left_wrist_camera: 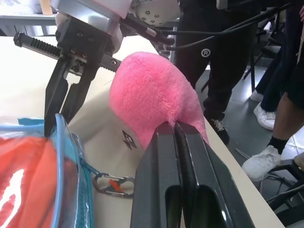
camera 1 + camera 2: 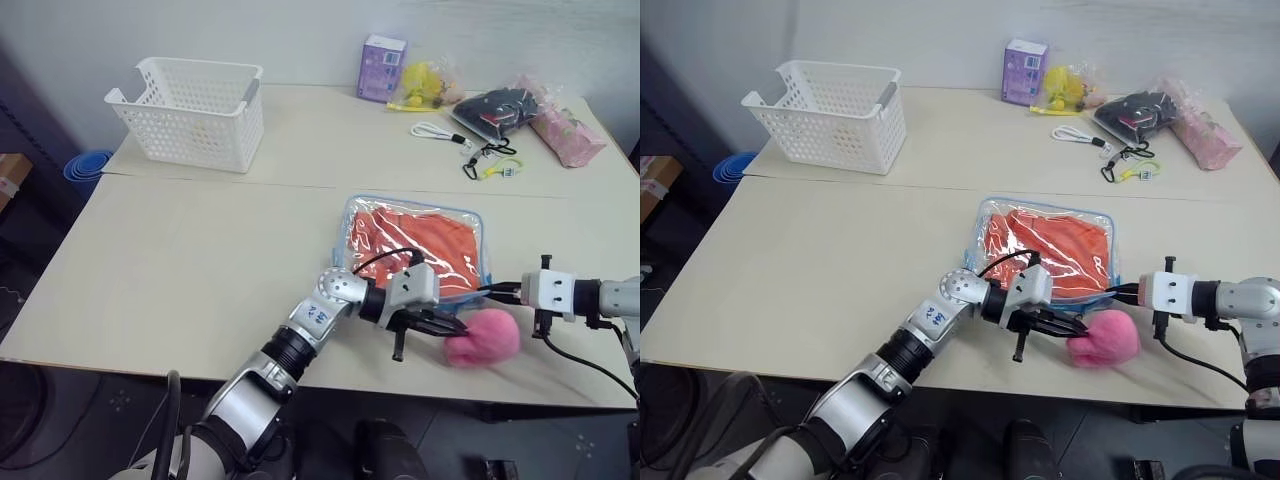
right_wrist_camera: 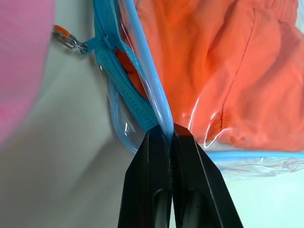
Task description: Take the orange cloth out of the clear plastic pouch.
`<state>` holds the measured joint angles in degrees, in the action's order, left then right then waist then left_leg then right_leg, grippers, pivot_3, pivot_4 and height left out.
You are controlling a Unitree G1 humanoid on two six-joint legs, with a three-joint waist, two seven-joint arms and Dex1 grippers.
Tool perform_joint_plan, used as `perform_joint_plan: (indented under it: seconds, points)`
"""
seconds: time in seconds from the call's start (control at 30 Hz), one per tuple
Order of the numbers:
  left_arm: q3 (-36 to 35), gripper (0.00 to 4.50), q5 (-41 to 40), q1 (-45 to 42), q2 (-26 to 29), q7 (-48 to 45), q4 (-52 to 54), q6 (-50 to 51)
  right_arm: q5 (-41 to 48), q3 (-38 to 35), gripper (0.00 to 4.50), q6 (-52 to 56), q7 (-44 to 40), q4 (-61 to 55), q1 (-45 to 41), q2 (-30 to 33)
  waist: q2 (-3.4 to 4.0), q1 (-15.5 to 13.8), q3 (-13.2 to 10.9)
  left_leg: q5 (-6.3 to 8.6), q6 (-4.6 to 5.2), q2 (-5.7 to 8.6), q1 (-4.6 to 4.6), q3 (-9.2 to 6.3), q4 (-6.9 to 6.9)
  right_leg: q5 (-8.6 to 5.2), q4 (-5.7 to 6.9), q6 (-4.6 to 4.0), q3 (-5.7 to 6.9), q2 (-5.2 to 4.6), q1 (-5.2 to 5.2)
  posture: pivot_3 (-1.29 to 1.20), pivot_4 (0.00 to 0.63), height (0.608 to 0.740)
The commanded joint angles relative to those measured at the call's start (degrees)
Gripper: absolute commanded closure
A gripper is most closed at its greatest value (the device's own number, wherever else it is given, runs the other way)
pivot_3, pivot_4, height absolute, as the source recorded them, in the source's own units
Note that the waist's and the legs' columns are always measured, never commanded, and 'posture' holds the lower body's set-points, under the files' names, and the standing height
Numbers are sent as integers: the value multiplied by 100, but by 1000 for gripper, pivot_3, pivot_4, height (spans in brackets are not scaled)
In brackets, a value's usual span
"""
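Beige counter (image 2: 200,260): left hand (image 2: 452,328) clamped on the pink charm (image 2: 485,337), right hand (image 2: 492,290) clamped on the pouch's (image 2: 417,205) blue edge at the near right corner, both at that end. Cloth (image 2: 420,245) lies inside, close up to the gripped edge. Whether the zipper is open is hard to tell; film glare masks the folds.

You have even, diffuse light over the pale surface (image 2: 200,250), with soft shadows only. White glare streaks the clear plastic pouch (image 2: 415,245) at centre right. In the right wrist view, the pink plush charm (image 3: 19,61) at upper left blurs out of focus.
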<state>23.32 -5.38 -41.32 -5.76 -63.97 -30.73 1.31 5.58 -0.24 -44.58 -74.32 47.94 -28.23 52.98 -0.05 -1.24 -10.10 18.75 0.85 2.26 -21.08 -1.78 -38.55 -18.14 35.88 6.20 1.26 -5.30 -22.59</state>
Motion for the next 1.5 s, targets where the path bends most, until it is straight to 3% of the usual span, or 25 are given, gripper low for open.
perform_joint_plan:
  seconds: [0.03,0.1,0.23,0.43,0.8,0.97,1.13,1.23,1.37,1.47,1.5]
  points:
    - [-317,4460,-287,213,483,-178,738,113,51,-93,4500,-45,73,105,47,43,0,13,0,0,0,-1,0,0,0,0,1,0,-1,0,-1,0,150,740]
    - [-455,4460,-426,352,852,-294,1095,297,59,-103,4500,-80,79,146,63,67,1,21,1,-1,-3,-4,2,-1,0,0,4,0,-1,2,-1,0,150,740]
    - [-1065,4460,-921,852,2282,-909,1938,774,57,-135,4500,-256,68,369,78,142,3,53,1,-1,-4,-4,1,-4,0,0,5,0,-1,1,-1,0,150,740]
    - [-1828,4460,-1279,1218,3720,-1296,1875,1125,46,-117,4500,-461,36,567,42,177,3,33,1,0,-2,0,-3,-26,-11,0,0,0,11,-5,8,0,150,740]
    - [-2913,4460,-1299,1196,4877,-1195,362,649,25,-121,4500,-647,163,653,9,161,4,144,1,1,-3,-1,-5,-31,2,0,3,0,16,-4,2,0,150,740]
    - [-3234,4460,-1607,1168,5033,-1252,293,1013,351,-192,4500,-561,-82,463,227,108,4,127,1,1,-3,0,-4,-32,6,0,3,0,17,-5,1,0,150,740]
    - [-3103,3052,-1680,1158,4799,-1169,1160,977,1619,-534,4500,944,-710,-722,859,-52,4,126,0,1,-3,0,-10,-41,5,0,3,0,21,-8,3,0,150,740]
    - [-2839,2103,-1671,1071,4564,-1215,1822,863,1868,-757,3821,1298,-585,-1460,1269,-34,4,124,0,1,-3,0,-11,-40,3,0,4,0,21,-8,2,0,150,740]
    - [-2167,859,-1480,761,3923,-1150,2416,567,2171,-1314,2504,1839,-388,-2450,2161,153,5,54,1,1,-5,0,-12,-42,3,0,2,0,24,-7,3,0,150,740]
    - [-1622,15,-943,520,3325,-869,2173,-126,2356,-1894,1472,2154,-210,-3196,2968,214,7,-26,2,3,-2,7,-14,-39,1,0,-1,0,23,-10,4,0,150,740]
    - [-1447,0,-779,447,3160,-833,2023,-349,2447,-2088,1133,2299,-101,-3509,3215,174,7,-28,2,3,-1,8,-13,-36,1,0,-1,0,21,-8,5,0,150,740]
